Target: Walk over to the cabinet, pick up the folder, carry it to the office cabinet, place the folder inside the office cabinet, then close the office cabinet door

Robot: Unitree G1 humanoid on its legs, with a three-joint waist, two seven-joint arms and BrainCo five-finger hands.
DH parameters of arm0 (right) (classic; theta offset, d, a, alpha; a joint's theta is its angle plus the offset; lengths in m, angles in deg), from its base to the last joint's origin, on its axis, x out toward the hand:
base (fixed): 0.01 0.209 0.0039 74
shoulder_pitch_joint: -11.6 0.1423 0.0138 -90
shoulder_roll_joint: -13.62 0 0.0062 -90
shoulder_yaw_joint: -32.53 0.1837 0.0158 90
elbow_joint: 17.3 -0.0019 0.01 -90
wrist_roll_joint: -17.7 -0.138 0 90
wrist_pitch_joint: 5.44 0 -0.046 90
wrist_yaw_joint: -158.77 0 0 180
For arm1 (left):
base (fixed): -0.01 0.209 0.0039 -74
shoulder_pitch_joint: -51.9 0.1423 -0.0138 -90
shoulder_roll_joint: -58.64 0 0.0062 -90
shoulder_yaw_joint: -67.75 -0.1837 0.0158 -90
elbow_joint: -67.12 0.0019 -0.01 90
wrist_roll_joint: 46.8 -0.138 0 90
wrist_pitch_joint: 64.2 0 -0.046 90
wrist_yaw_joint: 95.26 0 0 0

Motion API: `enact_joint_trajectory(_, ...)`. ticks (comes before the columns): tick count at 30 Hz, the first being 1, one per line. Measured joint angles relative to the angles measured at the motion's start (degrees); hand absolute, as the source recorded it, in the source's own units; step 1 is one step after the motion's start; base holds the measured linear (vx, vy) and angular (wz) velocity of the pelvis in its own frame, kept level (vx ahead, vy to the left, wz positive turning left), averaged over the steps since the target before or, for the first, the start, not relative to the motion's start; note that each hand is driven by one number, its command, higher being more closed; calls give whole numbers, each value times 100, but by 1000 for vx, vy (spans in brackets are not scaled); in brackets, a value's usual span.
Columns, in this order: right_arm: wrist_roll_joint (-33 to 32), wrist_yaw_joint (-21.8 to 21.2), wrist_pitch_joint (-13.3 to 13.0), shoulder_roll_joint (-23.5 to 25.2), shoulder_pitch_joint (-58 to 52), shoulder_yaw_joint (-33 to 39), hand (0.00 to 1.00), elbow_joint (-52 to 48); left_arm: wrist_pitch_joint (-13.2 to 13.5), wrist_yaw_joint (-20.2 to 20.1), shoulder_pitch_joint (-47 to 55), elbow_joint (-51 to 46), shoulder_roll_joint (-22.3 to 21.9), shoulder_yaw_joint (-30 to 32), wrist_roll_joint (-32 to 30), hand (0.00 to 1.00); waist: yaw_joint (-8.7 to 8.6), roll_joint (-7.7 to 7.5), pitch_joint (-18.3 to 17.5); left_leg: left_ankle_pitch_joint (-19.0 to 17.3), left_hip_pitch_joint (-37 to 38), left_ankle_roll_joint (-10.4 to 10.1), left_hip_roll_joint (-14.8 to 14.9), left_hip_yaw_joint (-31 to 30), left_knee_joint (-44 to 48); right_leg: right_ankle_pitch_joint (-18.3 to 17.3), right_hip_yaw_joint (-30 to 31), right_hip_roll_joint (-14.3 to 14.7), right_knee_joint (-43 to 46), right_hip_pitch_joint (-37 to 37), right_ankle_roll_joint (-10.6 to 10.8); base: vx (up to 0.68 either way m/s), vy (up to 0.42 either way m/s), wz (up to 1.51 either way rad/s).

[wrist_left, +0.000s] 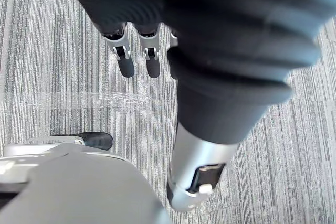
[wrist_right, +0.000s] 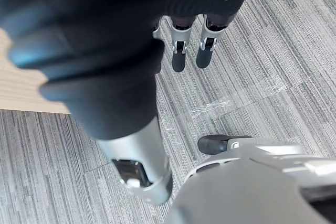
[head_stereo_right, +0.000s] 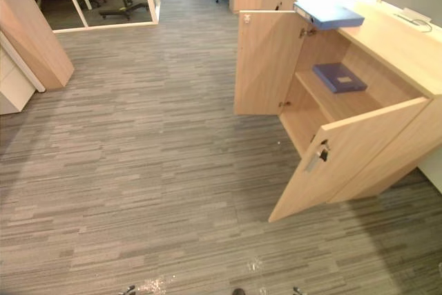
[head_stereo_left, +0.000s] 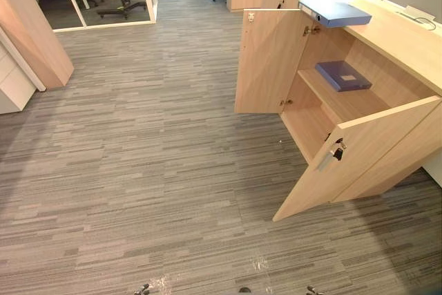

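The folder (head_stereo_left: 335, 12) is lying at two o'clock, overhanging the cabinet (head_stereo_left: 394, 36) top's edge, probably for an easy grasp from below. The left hand (wrist_left: 124, 59) and right hand (wrist_right: 179, 51) are hanging loosely, fingers straight, holding nothing.

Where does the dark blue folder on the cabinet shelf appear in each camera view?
Left eye view: the dark blue folder lies flat on the shelf inside the open cabinet, upper right.
Right eye view: same shelf, upper right.
Left wrist view: the left hand hangs over carpet.
Right wrist view: the right hand hangs over carpet.
Shared landmark: the grey striped carpet.
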Motion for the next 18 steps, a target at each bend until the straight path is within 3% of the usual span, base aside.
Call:
enact_joint_trajectory(10, 3, -1, -31, 7, 54, -11, 0, 2, 60, -54, 27, 3, 38, -149, 397, 0, -2, -60, 44, 82, 4, 27, 2, -83, -65, -29, -110, -2, -3, -17, 27, -38, -6, 5)
enact_joint_trajectory(18, 3, -2, -33, 16, 82, -37, 0, 9, 111, -52, 12, 1, 62, -172, 208, 0, -4, -95, 59, 94, 38, 30, 0, -71, -153, -9, -110, 1, -2, -6, 5, 4, 2, 0)
